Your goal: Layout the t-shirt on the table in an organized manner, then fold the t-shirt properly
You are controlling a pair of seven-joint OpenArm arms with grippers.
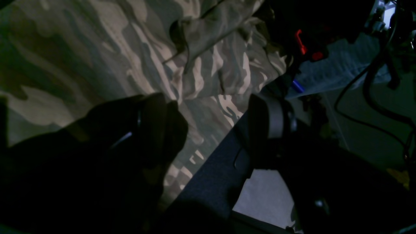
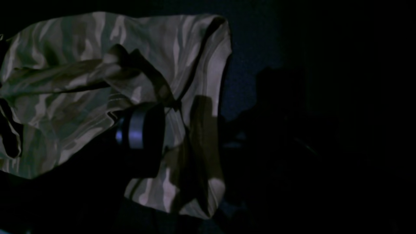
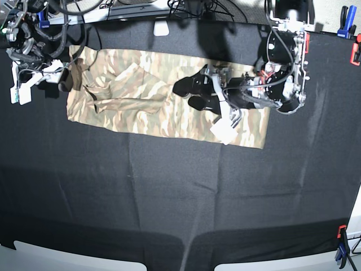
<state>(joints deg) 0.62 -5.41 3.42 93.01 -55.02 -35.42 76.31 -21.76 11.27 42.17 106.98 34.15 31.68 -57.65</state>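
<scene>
T-shirt: you have the t-shirt (image 3: 163, 110) lying as a long band across the far half of the table (image 3: 169, 192), already folded lengthwise by the look of it, with a rumpled flap bunched toward its left end
Left claw: your left gripper (image 3: 189, 93) reaches in from the right, raised well above the right part of the band; its jaws stand apart, and the wrist view shows cloth between the two dark fingers (image 1: 156, 126) but nothing pinched
Right claw: your right gripper (image 3: 66, 79) sits at the far-left end of the shirt; jaws look spread wide with camouflage cloth around one finger (image 2: 139, 130), though the wrist view is too dark to say whether it touches
Step in hand: I judge you are about to take hold for smoothing or a crosswise fold
How to do it well: flatten the bunched flap on the left first, or the crease gets trapped inside the fold
Grip advice: close on the edge layers together, not just the top one, and lift both ends evenly so the band stays straight
Risk: the near edge at the right corner (image 3: 256, 141) could drag and skew if only one arm pulls
</scene>
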